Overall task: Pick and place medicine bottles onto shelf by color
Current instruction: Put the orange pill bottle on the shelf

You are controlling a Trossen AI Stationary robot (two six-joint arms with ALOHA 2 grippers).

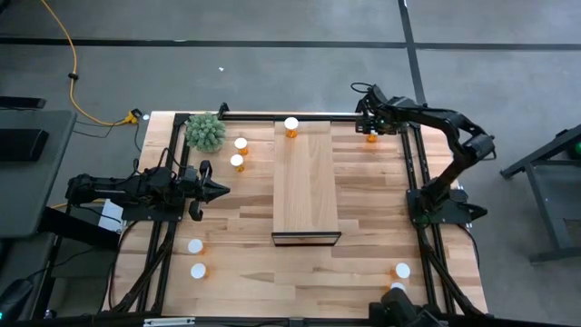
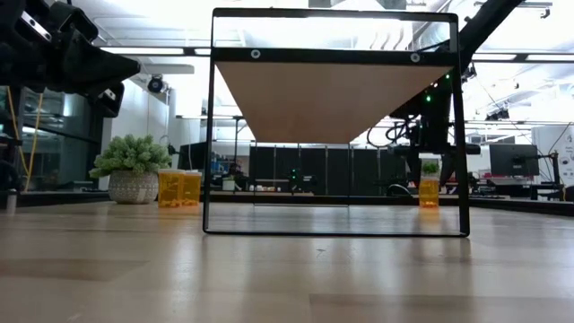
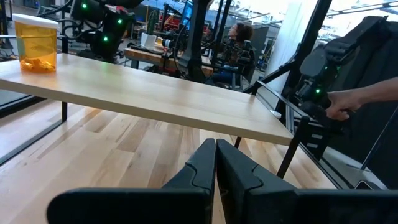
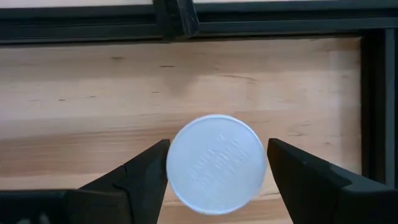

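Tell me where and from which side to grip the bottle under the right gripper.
Grip the bottle across its round white cap, or the body just below it, coming straight down from above. It stands upright on the table, so the cap faces up. The right gripper already hangs over it, one open finger on each side of the cap. Closing there should probably hold it.

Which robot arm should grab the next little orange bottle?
The right arm. Its claw is open and already straddles the white cap of a small orange pill bottle at the table's far right corner. The left claw is shut and waits left of the pale wooden shelf.
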